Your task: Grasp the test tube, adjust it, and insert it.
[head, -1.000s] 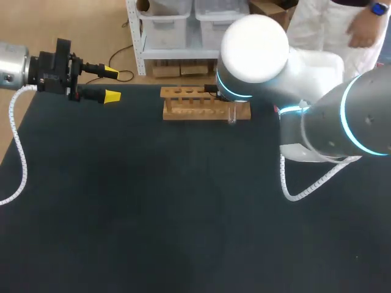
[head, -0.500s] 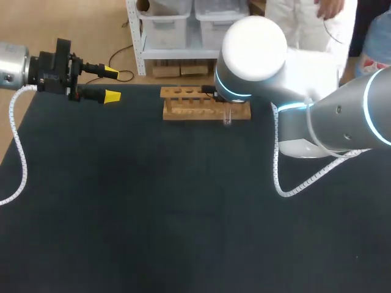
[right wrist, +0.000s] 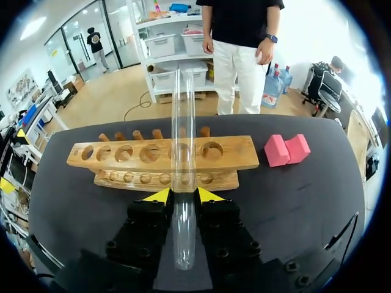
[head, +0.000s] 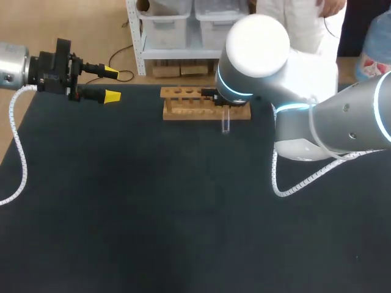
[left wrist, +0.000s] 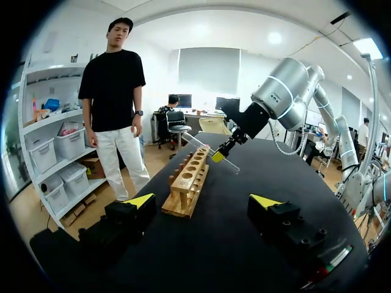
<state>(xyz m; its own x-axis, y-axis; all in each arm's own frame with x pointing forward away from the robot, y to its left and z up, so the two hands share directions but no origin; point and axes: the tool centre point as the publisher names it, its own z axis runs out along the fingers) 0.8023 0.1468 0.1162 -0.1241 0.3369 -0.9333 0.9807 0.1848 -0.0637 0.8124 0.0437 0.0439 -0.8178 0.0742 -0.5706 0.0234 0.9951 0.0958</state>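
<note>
My right gripper (right wrist: pixel 182 195) is shut on a clear glass test tube (right wrist: pixel 182 159), which runs out past the fingers over the wooden rack (right wrist: pixel 160 160). In the head view the test tube (head: pixel 225 121) sticks out below the right arm, just in front of the rack (head: pixel 189 104). From the left wrist the right gripper (left wrist: pixel 221 154) holds the tube (left wrist: pixel 208 148) tilted above the rack (left wrist: pixel 189 180). All rack holes in sight are empty. My left gripper (head: pixel 109 83) hangs open at the table's far left corner, with nothing between its fingers (left wrist: pixel 138 202).
Two pink blocks (right wrist: pixel 287 149) lie on the dark table (head: pixel 183 207) to the right of the rack. The table's back edge runs just behind the rack.
The right gripper has shifted slightly left along the rack with the tube, and the tube now shows longer in front of the rack. The left arm has not moved.
</note>
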